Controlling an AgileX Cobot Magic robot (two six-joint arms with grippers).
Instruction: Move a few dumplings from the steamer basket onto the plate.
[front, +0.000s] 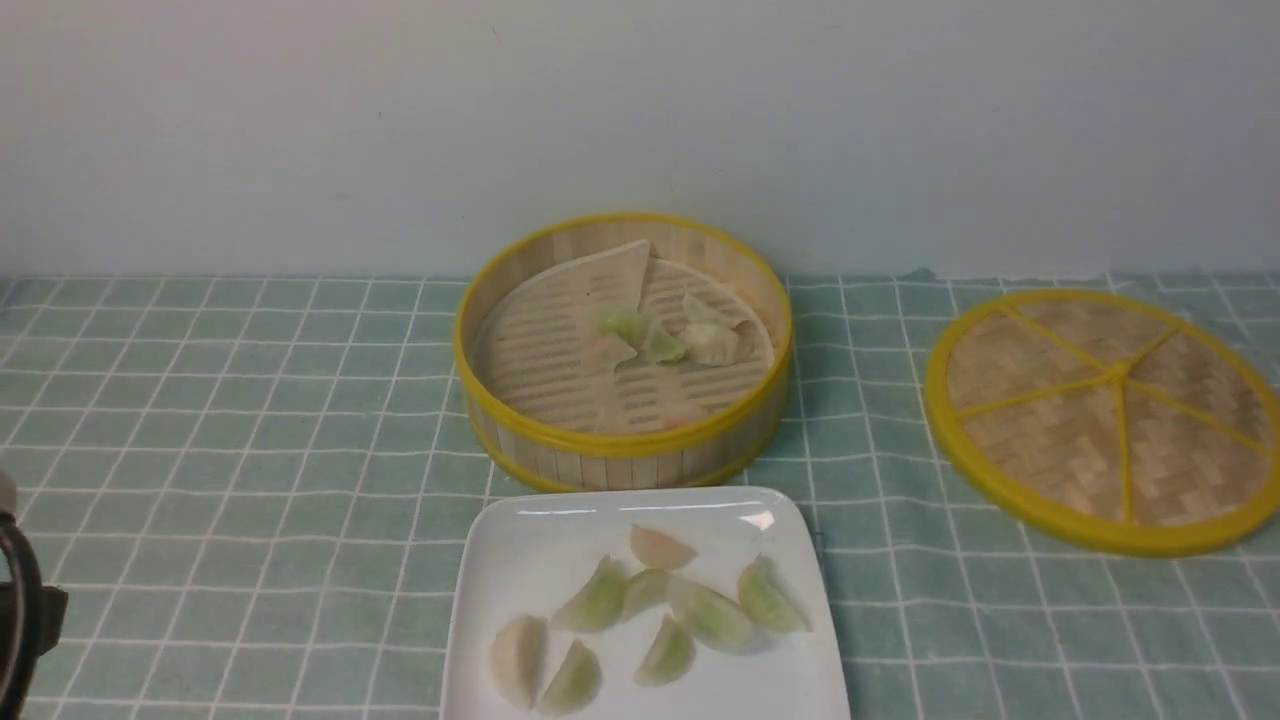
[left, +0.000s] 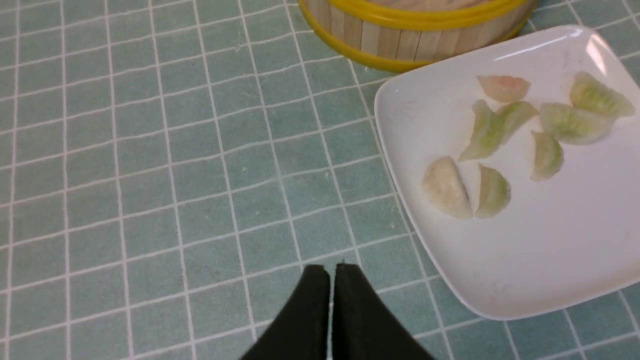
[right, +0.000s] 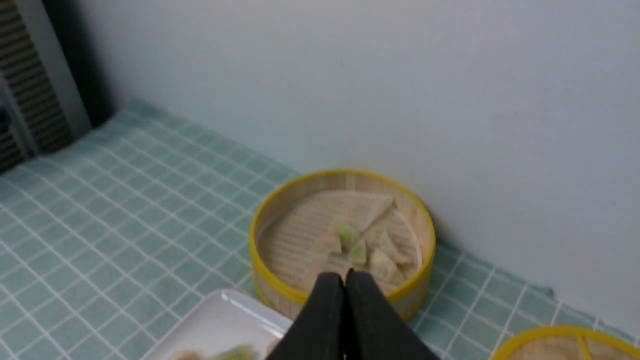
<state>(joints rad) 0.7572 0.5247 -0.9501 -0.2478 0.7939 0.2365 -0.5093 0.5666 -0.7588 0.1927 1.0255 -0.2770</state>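
Note:
The steamer basket (front: 622, 445) stands at the table's middle back, with several dumplings (front: 660, 342) on a pale liner inside. The white plate (front: 520, 540) lies in front of it and holds several dumplings (front: 700, 612), mostly green-tinted. In the left wrist view my left gripper (left: 331, 268) is shut and empty above bare cloth, to the left of the plate (left: 525, 270). In the right wrist view my right gripper (right: 344, 276) is shut and empty, high above the plate (right: 220, 320), facing the steamer (right: 270, 280). The right gripper's fingers don't show in the front view.
A flat woven disc with yellow rim and spokes (front: 1105, 415) lies at the right. A teal checked cloth (front: 250, 420) covers the table. A pale wall stands right behind the steamer. A dark part of the left arm (front: 20, 610) shows at the front left edge.

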